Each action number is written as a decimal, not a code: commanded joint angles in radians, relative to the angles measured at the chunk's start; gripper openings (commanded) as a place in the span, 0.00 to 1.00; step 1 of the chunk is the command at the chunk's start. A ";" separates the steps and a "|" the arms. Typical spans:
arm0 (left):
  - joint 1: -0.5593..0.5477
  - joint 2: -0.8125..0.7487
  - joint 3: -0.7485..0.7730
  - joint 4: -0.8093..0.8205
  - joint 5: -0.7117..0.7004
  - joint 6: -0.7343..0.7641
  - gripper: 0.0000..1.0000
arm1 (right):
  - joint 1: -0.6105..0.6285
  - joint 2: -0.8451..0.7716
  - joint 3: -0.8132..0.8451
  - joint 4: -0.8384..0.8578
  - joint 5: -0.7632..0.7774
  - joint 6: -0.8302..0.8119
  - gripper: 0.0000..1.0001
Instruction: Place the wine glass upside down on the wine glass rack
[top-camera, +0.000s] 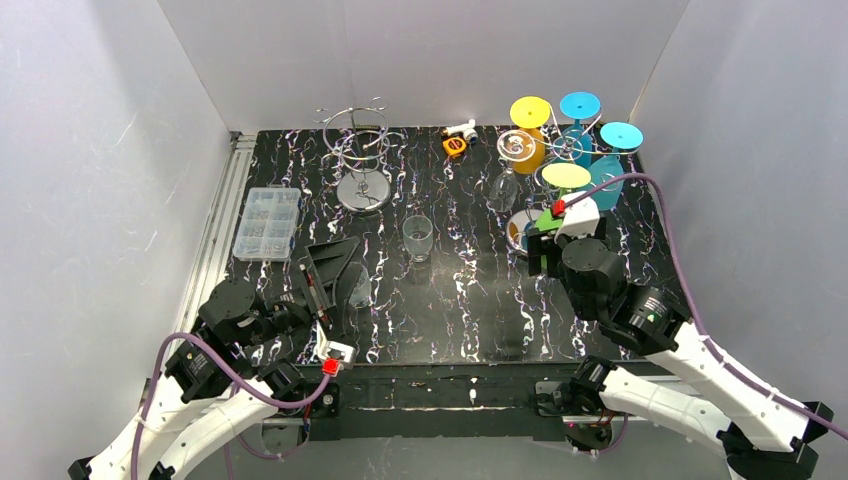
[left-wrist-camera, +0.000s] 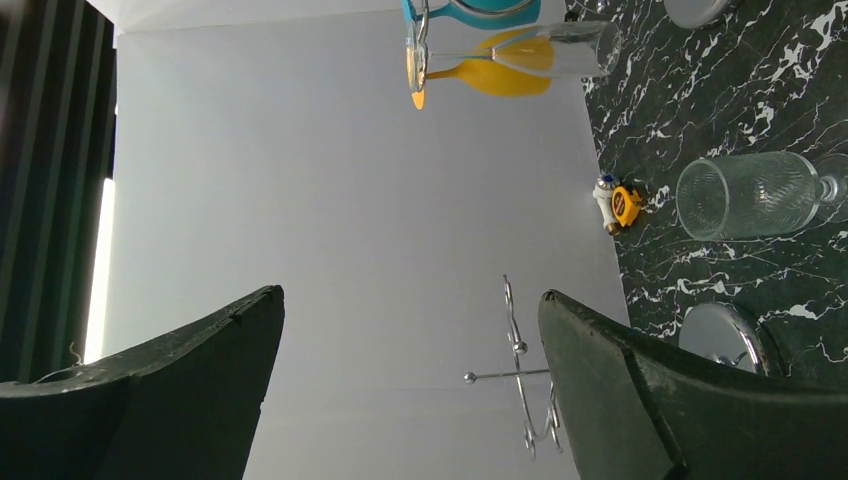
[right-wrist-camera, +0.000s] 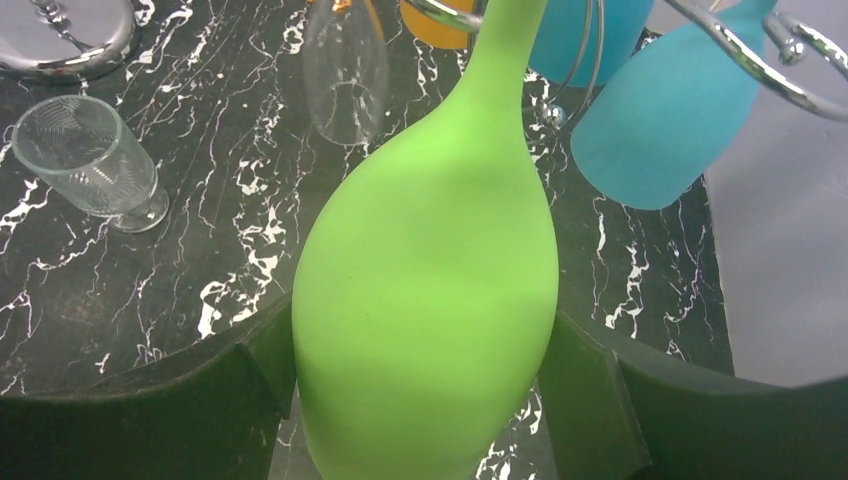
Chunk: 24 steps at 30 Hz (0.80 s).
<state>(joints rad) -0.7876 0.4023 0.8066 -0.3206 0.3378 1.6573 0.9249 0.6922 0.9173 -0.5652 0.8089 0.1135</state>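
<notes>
RIGHT: right pincer (right-wrist-camera: 420, 345) is clasping the green wine glass (right-wrist-camera: 430, 250) by its bowl, foot up, stem seemingly threading the rack (right-wrist-camera: 760, 70) wire at the desk's (top-camera: 450, 310) far right corner, taking it off the rack | LEFT: left pincer (left-wrist-camera: 410, 330) is hovering wide open and empty by the near left edge, keeping clear.

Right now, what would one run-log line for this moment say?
left pincer: open, empty | right pincer: closed on green glass | green glass: upside down at rack
</notes>
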 joint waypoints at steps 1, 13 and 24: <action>0.000 0.007 -0.004 0.021 -0.015 -0.023 0.98 | -0.003 0.048 0.026 0.085 0.023 -0.020 0.68; 0.000 0.331 0.362 0.109 0.075 -0.589 0.91 | -0.006 0.124 0.228 -0.001 -0.759 -0.058 0.70; -0.008 0.588 0.535 0.109 0.264 -0.701 0.84 | -0.006 0.281 0.351 0.059 -1.101 -0.009 0.68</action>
<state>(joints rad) -0.7895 0.9375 1.3003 -0.2283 0.5453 1.0199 0.9192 0.9718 1.2316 -0.5697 -0.1745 0.0883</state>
